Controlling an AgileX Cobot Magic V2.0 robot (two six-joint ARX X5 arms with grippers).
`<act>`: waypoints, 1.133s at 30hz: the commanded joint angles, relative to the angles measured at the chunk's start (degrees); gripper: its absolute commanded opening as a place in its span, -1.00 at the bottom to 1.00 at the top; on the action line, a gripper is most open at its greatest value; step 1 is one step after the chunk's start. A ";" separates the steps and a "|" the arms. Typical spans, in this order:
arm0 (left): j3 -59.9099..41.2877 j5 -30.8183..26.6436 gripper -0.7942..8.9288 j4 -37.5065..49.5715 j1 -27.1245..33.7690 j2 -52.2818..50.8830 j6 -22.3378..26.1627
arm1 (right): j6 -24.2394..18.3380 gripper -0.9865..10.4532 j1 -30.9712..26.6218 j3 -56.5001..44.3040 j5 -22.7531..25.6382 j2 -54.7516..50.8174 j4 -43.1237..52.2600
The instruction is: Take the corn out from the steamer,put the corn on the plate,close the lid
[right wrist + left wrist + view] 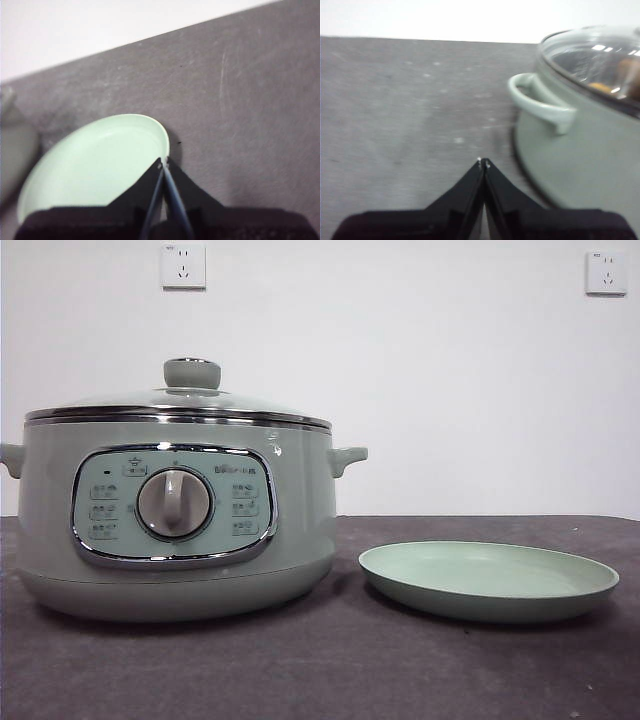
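Observation:
The steamer [175,520] stands at the left of the front view, with the glass lid [180,400] closed on it. The pale green plate [488,580] lies empty to its right. In the left wrist view the steamer [580,145] and its lid [600,60] are near; a blurred yellow-orange shape under the glass may be the corn [600,87]. My left gripper [483,162] is shut and empty above the table beside the pot's side handle [540,100]. My right gripper [163,162] is shut and empty over the plate's rim [160,132]. Neither gripper shows in the front view.
The dark grey table [330,660] runs to a white wall with two sockets [183,266]. In the right wrist view a blurred edge of the steamer [12,145] is beside the plate.

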 commanded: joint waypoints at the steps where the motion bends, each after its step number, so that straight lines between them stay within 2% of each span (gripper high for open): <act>1: -0.96 5.88 -0.84 0.74 0.15 -0.17 -12.33 | 15.89 -0.82 -0.07 -0.68 -0.07 -0.02 1.44; 3: -0.96 9.46 -0.84 1.01 0.15 -0.17 -15.47 | 21.00 -0.82 -0.09 -0.68 -0.04 -0.02 1.73; 4: -0.96 10.43 -0.84 1.25 0.15 -0.17 -15.78 | 22.01 -0.82 -0.07 -0.68 -0.02 -0.02 1.70; 12: 1.68 13.60 -0.85 1.99 0.15 -0.09 -16.81 | 21.35 -0.85 -0.11 1.86 -1.38 0.72 0.85; 20: 14.67 14.45 -0.85 -2.43 0.15 7.52 -15.89 | 12.04 -0.85 -0.11 14.16 -4.66 11.67 -2.45; 26: 26.49 18.91 -0.85 -4.57 0.15 19.61 -10.54 | 4.68 -0.85 -0.11 26.75 -8.15 23.76 -6.45; 32: 38.34 26.05 -0.85 -8.48 0.15 32.61 -5.57 | -2.45 -0.83 -0.11 39.82 -14.91 35.39 -13.77; 34: 42.10 27.85 -0.85 -10.99 0.13 36.89 -4.02 | -5.31 -0.83 -0.11 44.09 -18.93 39.21 -17.38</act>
